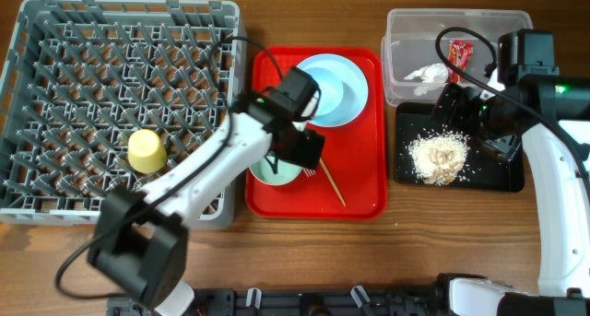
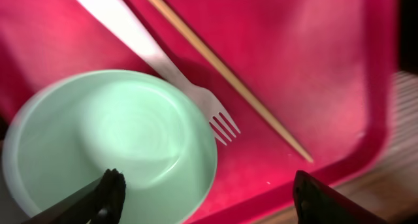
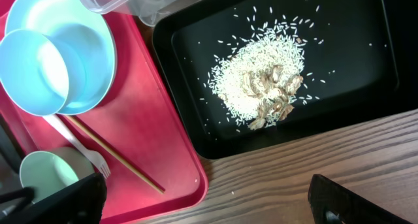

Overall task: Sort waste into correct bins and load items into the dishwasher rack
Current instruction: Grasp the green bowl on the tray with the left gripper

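The grey dishwasher rack [image 1: 120,40] holds the yellow cup [image 1: 146,150]. On the red serving tray [image 1: 364,182] lie the pale-blue plate [image 1: 358,76] with a small pale bowl [image 1: 324,95] on it, the pale green saucer-bowl [image 2: 111,139], the white fork [image 2: 163,61] and a chopstick [image 2: 222,70]. My left gripper [image 2: 209,198] is open just above the green bowl's rim, holding nothing. My right gripper [image 3: 209,198] is open and empty, high over the black tray [image 3: 353,67], which holds the food scraps [image 3: 261,87]. The clear tub [image 1: 406,30] holds the red wrapper [image 1: 458,52] and white tissue [image 1: 427,73].
The red tray sits between the rack and the two bins. Its front right corner [image 3: 196,185] lies close to the black tray's corner. Loose grains are scattered across the black tray and a few lie on the wood.
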Tool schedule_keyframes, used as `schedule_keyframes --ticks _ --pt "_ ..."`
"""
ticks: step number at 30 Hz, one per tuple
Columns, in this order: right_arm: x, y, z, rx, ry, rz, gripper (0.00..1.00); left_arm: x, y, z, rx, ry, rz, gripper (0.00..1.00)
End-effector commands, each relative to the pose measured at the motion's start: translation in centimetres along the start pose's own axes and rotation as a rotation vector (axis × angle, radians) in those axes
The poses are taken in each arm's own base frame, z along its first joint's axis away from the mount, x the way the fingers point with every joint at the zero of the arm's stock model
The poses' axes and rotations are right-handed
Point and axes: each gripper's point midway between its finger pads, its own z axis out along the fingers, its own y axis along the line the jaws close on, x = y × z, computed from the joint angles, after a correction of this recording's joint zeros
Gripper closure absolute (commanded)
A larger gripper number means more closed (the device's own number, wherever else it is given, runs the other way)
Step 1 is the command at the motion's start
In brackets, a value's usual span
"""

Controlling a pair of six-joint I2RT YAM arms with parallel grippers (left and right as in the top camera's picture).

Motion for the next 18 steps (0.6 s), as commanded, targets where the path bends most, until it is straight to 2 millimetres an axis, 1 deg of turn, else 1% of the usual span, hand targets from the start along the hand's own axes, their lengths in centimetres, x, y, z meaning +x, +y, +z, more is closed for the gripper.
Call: schedule_keyframes --ticks 1,2,3,4,6,7,8,10,11,12,14,16,18 --pt "-0.6 -0.1 -1.0 0.004 -0.041 0.009 0.00 1.4 -0.2 4.0 -0.059 0.101 0.030 0.38" --pt "-0.6 -0.1 -1.0 0.004 -0.041 0.008 0.00 1.8 -0.1 4.9 -0.070 0.125 0.034 0.47" --pt "-0.6 -0.1 -1.0 0.004 -0.041 0.006 0.00 1.9 0.1 5.3 -0.079 0.134 0.035 0.53" --pt "-0.6 -0.1 -1.0 0.004 -0.041 0.006 0.00 2.0 0.1 5.3 -0.081 0.134 0.035 0.61" --pt "-0.5 -0.1 -1.0 0.002 -0.037 0.006 0.00 1.9 0.2 5.3 -0.088 0.133 0.036 0.80" --pt "-0.3 -0.1 -1.0 0.005 -0.031 0.007 0.00 2.0 0.2 5.3 -0.088 0.134 0.035 0.86" --pt "-0.2 -0.2 -1.0 0.007 -0.027 0.007 0.00 2.2 0.2 5.3 -0.090 0.144 0.037 0.90" --pt "0.0 -0.3 -1.0 0.011 -0.019 0.007 0.00 3.2 0.1 5.7 -0.098 0.166 0.033 0.91" --pt "0.0 -0.3 -1.0 0.011 -0.018 0.004 0.00 3.5 0.3 5.8 -0.108 0.170 0.030 0.94" --pt "0.0 -0.3 -1.0 0.011 -0.018 0.004 0.00 3.4 0.4 5.8 -0.111 0.168 0.031 0.96" --pt "0.0 -0.3 -1.0 0.011 -0.018 0.004 0.00 3.2 0.3 5.5 -0.108 0.159 0.030 0.96" --pt "0.0 -0.3 -1.0 0.011 -0.018 0.004 0.00 2.2 0.1 3.4 -0.099 0.129 0.022 0.96" --pt "0.0 -0.3 -1.0 0.011 -0.018 0.004 0.00 -0.1 -0.2 -1.1 -0.077 0.049 0.004 0.96"
